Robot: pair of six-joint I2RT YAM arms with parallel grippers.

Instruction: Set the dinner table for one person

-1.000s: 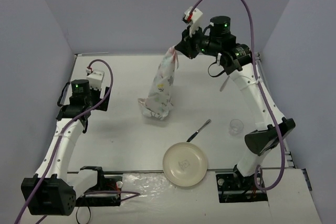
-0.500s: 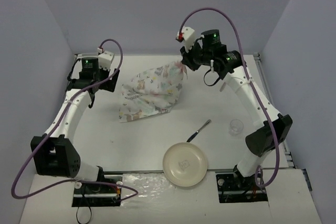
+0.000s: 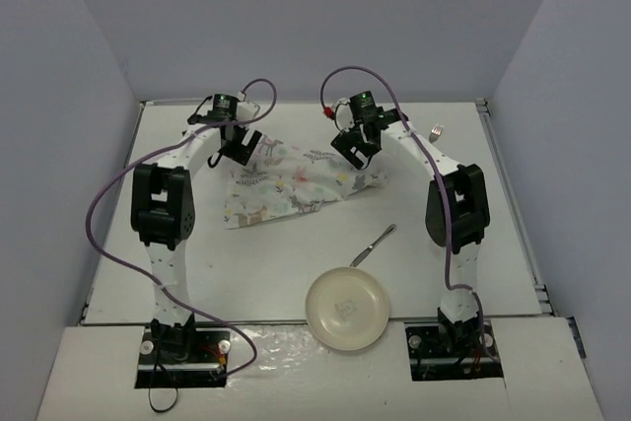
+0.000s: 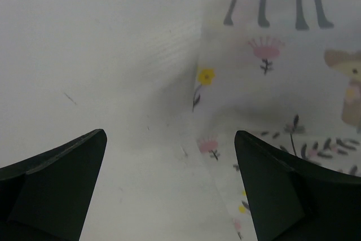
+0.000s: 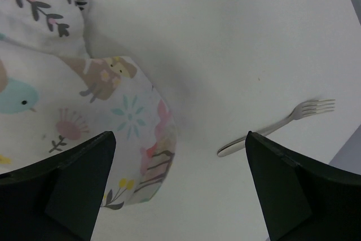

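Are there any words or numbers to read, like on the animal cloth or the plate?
No words or numbers can be read anywhere.
The placemat shows only pictures: animals, a bird, flowers.
The plate has a faint mark in its middle, too small to read.

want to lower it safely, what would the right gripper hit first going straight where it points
Probably the bare dinner table, just beside a folded corner of the placemat. Depth is unclear, so the open right gripper might brush it. The fork lies aside.
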